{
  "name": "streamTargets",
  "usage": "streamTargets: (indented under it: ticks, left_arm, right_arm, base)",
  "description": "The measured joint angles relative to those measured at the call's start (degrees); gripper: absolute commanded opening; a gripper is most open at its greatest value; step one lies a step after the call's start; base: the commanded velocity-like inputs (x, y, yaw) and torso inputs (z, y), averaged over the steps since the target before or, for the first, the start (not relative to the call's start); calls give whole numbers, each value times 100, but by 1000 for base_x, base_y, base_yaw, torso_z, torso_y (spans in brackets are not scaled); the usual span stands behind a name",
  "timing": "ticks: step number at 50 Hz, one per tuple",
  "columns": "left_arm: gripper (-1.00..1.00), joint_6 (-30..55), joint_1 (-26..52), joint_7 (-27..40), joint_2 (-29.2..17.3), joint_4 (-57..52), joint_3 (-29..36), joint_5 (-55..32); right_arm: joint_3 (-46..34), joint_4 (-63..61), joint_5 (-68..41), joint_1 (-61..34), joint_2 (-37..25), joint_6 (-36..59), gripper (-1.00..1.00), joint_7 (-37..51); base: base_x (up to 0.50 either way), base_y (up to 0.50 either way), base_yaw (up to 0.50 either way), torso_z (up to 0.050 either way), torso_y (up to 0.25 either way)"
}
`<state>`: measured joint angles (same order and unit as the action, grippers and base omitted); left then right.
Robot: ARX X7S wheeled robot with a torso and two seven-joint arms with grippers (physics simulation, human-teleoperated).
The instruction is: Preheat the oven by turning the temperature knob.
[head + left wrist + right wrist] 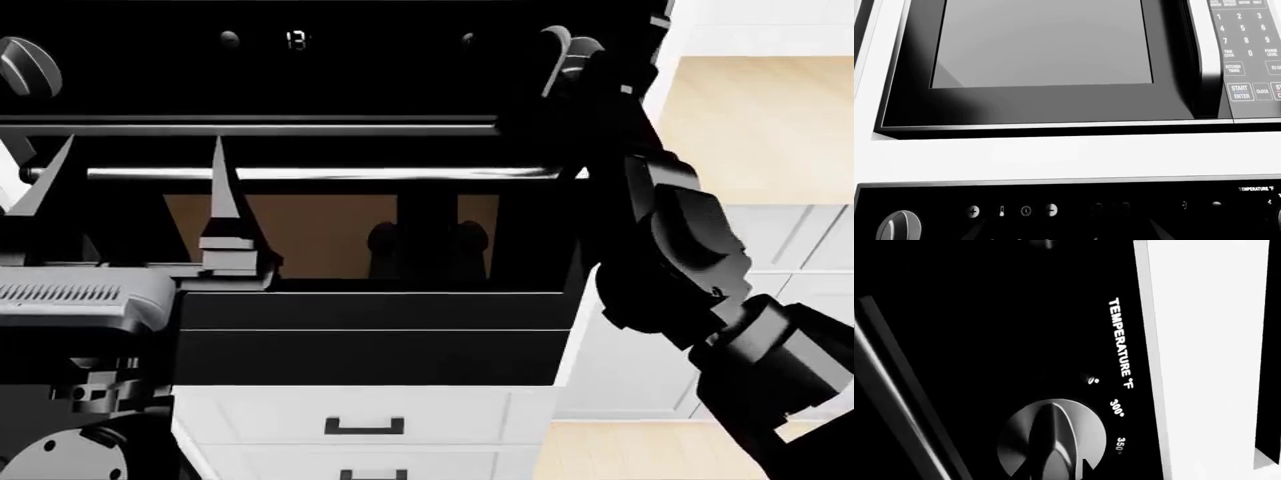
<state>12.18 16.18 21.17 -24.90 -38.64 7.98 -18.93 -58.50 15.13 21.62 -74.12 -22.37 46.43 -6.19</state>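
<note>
The glossy black oven [374, 330] fills the head view, with its brown window [320, 235] under a long silver handle [334, 173]. The temperature knob [1054, 432], a silver dial with a raised ridge, sits below the "TEMPERATURE °F" lettering, beside the 300 and 350 marks. My right gripper [1054, 470] is on it, its dark fingertips [1024, 472] flanking the ridge closely. In the head view that gripper [567, 50] covers most of the knob at the panel's right end. My left gripper [134, 175] hangs open in front of the handle, holding nothing.
A second silver knob [27, 65] sits at the panel's left end, also seen in the left wrist view as that same knob [898, 226]. A microwave [1041, 45] with a keypad [1247, 50] is built in above. White drawers [360, 425] lie below the oven.
</note>
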Motion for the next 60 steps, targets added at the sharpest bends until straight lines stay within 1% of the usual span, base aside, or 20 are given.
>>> streamTargets:
  ticks: [16, 28, 60]
  left_arm:
    - [100, -38, 40, -7, -7, 89, 11, -16]
    - [100, -38, 57, 6, -16, 126, 7, -39]
    - [100, -62, 57, 43, -53, 146, 29, -42]
  right_arm:
    - [144, 151, -161, -10, 61, -147, -100, 55]
    - [340, 217, -31, 123, 124, -286, -100, 143]
    - [1410, 122, -603, 426, 305, -447, -100, 248]
  base:
    - [4, 0, 2, 0, 0]
    - [26, 1, 13, 2, 0]
    - [29, 1, 17, 3, 0]
